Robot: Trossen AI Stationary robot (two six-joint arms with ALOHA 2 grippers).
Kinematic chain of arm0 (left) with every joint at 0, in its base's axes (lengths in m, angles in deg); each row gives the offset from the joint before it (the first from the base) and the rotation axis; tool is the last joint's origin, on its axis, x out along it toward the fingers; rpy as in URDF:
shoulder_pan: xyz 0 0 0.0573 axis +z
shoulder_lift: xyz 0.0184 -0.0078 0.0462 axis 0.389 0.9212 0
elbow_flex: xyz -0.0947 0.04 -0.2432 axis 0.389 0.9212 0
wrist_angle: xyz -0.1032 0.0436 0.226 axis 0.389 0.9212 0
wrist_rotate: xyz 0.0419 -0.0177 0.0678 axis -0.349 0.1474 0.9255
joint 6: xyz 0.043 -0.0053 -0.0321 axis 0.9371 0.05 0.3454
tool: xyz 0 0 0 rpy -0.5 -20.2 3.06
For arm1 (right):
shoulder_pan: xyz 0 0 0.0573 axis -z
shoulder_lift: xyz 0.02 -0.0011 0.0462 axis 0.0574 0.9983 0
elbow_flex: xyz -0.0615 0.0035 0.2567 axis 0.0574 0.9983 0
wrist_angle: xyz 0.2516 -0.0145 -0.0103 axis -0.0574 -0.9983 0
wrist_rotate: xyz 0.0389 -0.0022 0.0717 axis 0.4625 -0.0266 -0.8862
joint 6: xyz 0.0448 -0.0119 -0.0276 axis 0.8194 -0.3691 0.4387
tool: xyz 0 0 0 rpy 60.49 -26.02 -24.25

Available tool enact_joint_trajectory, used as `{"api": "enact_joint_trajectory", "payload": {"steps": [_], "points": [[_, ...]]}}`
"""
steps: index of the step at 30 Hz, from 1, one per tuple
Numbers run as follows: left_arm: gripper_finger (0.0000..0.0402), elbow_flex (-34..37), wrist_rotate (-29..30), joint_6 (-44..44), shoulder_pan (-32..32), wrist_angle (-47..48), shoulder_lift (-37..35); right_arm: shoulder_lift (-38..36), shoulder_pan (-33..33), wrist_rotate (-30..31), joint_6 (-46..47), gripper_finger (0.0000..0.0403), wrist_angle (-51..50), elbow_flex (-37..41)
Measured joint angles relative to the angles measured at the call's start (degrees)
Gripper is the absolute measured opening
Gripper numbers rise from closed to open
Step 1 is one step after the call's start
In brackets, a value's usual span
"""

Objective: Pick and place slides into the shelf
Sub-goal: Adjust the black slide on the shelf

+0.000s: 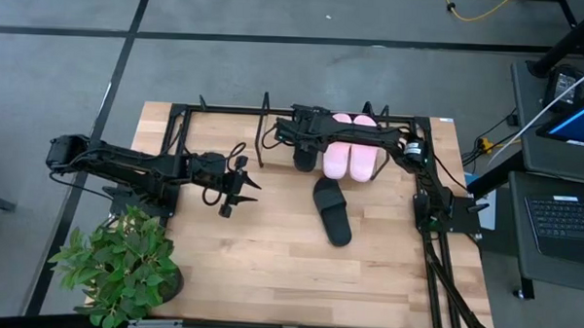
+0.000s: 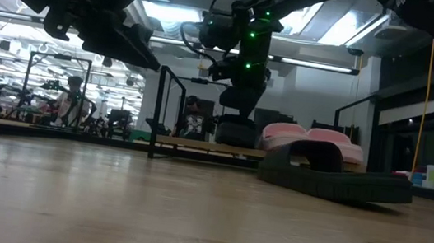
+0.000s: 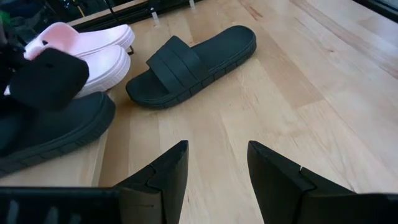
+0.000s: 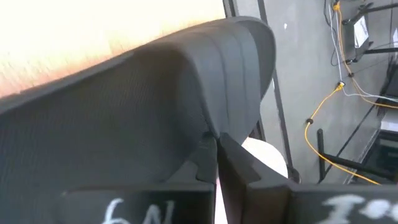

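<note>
My right gripper (image 1: 302, 143) reaches over the shelf (image 1: 226, 110) and is shut on a black slide (image 1: 302, 160). Two pale pink slides (image 1: 351, 156) lie side by side on the shelf board, just right of that black one. The second black slide (image 1: 332, 212) lies sole-down on the tabletop in front of the shelf, strap up. My left gripper (image 1: 239, 193) hovers open over the table left of it, touching nothing; in the left wrist view (image 3: 217, 152) its fingers point toward the loose black slide (image 3: 193, 62). My right gripper (image 4: 216, 142) pinches the black slide's strap (image 4: 208, 127) at its side edge, between both fingers. It comes from above, pointing down (image 2: 239, 108). The slide (image 2: 236, 132) sits low on the shelf board beside the pink pair; whether its sole lies fully down I cannot tell.
A potted plant (image 1: 123, 265) stands at the table's near left corner. The shelf's black wire frame (image 2: 156, 110) rises along the far edge. Bare wood (image 1: 269, 261) stretches across the table's near middle. People and equipment show in the room behind (image 2: 70, 99).
</note>
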Motion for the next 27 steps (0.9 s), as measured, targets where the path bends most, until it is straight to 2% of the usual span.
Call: {"api": "enact_joint_trajectory", "payload": {"steps": [27], "points": [[0.0157,0.0,0.0,-0.62,0.0,-0.02,0.02,-0.48,-0.04,0.48,0.97,0.0004,-6.55,-1.46]]}}
